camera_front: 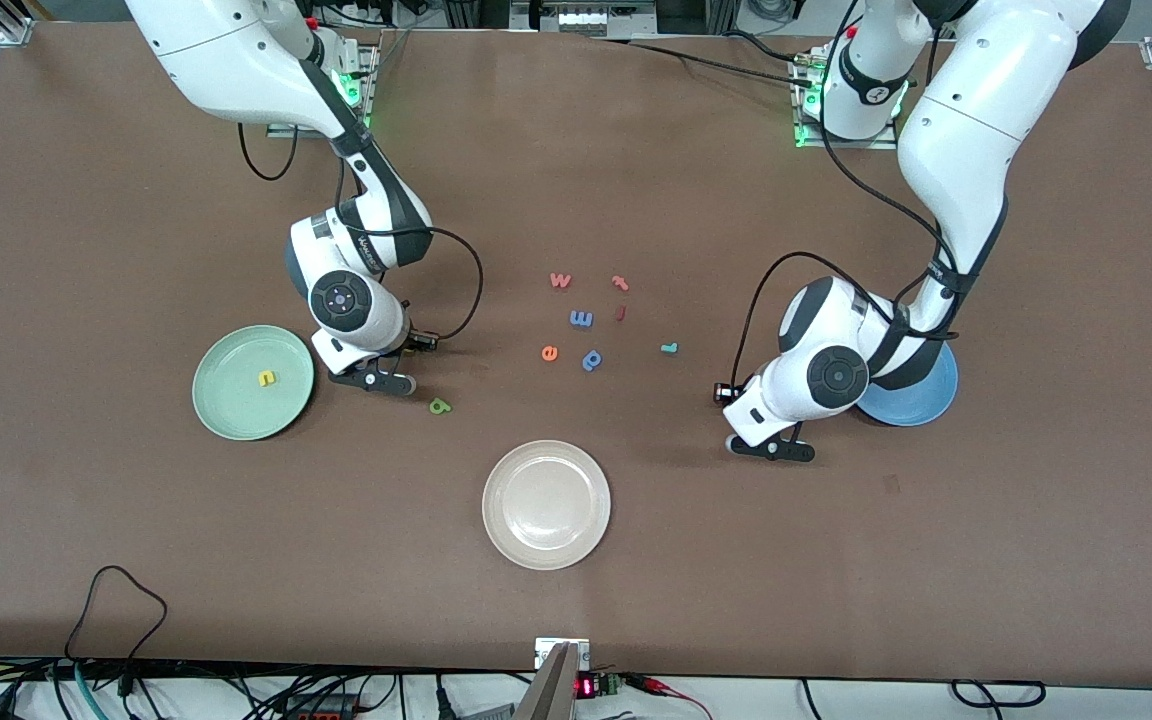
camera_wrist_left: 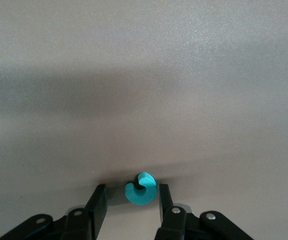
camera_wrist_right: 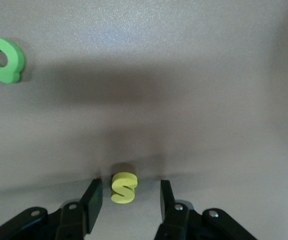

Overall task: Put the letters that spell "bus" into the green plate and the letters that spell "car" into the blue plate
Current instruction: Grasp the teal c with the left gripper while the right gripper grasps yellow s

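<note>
My left gripper is down at the table beside the blue plate and stands open. A teal c lies between its fingers, close to one and apart from the other. My right gripper is low between the green plate and the dark green b, open, with a yellow s lying loose between its fingers. A yellow u lies in the green plate. The teal r lies mid-table. In the front view the left gripper and right gripper hide the c and the s.
An off-white plate sits nearest the front camera. Mid-table lie a red w, a salmon r-like letter, a blue E, a red j, an orange e and a blue p. The left arm covers part of the blue plate.
</note>
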You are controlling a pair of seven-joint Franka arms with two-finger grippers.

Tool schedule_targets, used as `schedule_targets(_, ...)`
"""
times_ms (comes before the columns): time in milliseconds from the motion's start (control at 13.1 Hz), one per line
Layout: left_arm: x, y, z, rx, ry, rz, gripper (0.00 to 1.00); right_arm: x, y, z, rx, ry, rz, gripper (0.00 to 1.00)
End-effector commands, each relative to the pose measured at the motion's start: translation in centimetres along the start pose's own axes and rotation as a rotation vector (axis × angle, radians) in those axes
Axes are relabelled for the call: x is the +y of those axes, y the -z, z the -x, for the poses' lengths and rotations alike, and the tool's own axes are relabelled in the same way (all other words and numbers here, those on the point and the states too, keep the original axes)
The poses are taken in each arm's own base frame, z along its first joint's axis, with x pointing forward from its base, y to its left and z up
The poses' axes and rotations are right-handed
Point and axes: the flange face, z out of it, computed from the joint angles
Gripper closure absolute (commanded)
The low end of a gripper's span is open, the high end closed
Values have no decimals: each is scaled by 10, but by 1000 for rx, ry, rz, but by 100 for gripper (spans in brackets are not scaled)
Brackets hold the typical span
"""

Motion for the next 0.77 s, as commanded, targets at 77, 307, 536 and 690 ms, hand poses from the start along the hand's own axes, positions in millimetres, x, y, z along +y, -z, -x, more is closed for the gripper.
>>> schedule_targets(77, 5, -4, -3, -2, 10, -3, 56, -2, 0, 2, 6, -5, -1, 48)
schedule_targets(307, 8, -8, -3, -4, 25, -2, 56, -2, 0, 2, 6, -2, -1, 58)
schedule_targets(536, 18, -12, 1, -9, 33, -5, 60, -2, 0, 2, 6, 4, -1, 78)
schedule_targets(690, 18, -14, 1, -12, 35, -5, 65, -1, 0, 1, 4, 2, -1, 87)
